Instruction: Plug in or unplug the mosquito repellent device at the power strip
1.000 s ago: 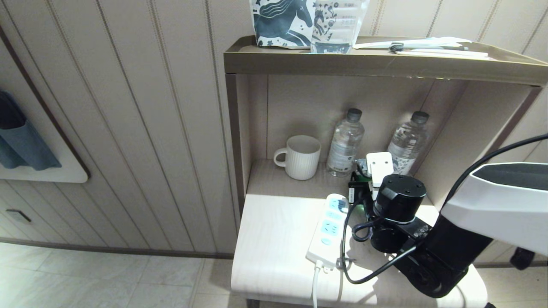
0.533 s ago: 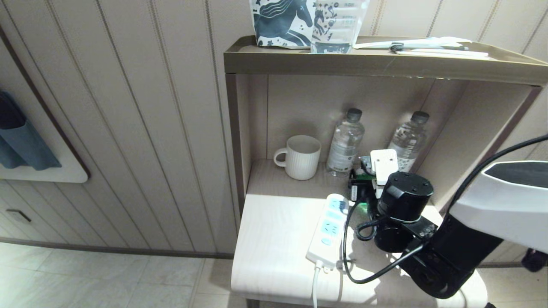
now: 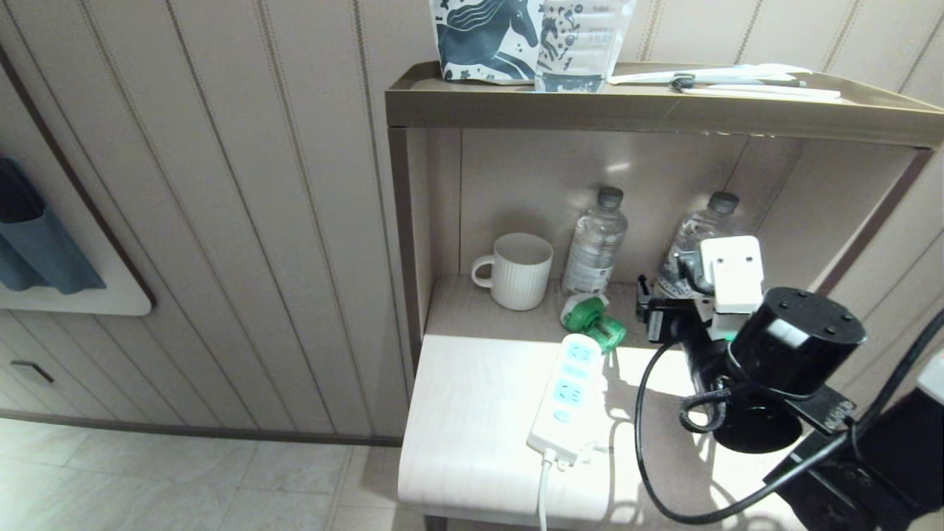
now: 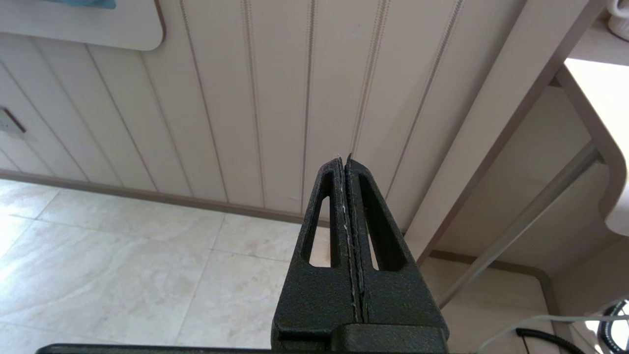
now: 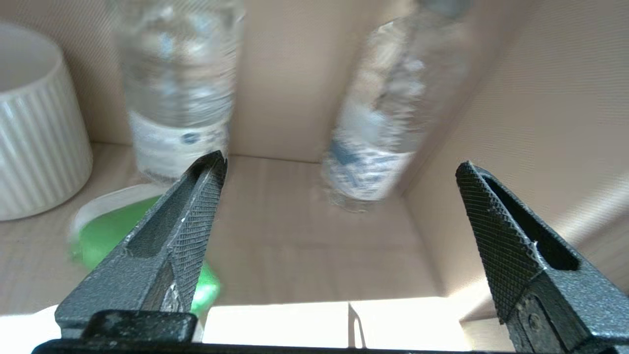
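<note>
The mosquito repellent device, green with a white cap, lies on its side on the shelf just past the far end of the power strip, in no socket. My right gripper hovers to the device's right, open and holding nothing. In the right wrist view the right gripper stands wide over bare shelf, and the device shows green behind one finger. The left gripper is shut and empty, parked low beside the stand above the floor.
A white ribbed mug and two clear water bottles stand at the back of the niche. The upper shelf overhangs it, and side walls close it in. The strip's white cord drops over the front edge.
My right gripper has opened, let go of the device, and drawn back to the right and upward. The device, earlier hidden under the gripper, now lies uncovered on the shelf.
</note>
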